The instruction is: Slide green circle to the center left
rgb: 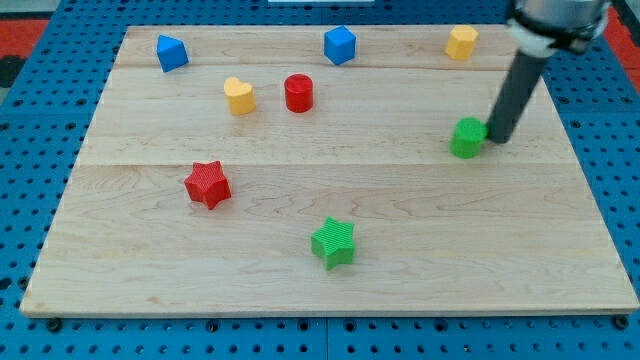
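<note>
My tip (pixel 495 137), a bare rod end effector holding nothing, is sitting just right of the green circle (pixel 467 137), whose goal is lying far left.

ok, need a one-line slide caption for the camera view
My tip sits at the view's right side of the green circle, with the wooden board stretching away toward the view's left.

Red star perhaps obstructs leftward.

A pale wooden board (pixel 300 260) of joined planks fills most of the scene under even light. Around it on every side lies a blue perforated surface (pixel 30 120).
</note>
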You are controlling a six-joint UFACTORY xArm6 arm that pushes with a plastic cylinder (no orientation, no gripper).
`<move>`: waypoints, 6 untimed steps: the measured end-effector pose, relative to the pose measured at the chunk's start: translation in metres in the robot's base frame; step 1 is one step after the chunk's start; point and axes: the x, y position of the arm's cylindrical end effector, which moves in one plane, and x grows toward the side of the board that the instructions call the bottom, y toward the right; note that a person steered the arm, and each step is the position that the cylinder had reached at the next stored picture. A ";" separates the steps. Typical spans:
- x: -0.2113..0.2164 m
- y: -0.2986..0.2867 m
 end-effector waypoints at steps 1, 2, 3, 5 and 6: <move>0.007 -0.082; 0.003 -0.179; -0.024 -0.166; -0.025 -0.333; -0.022 -0.296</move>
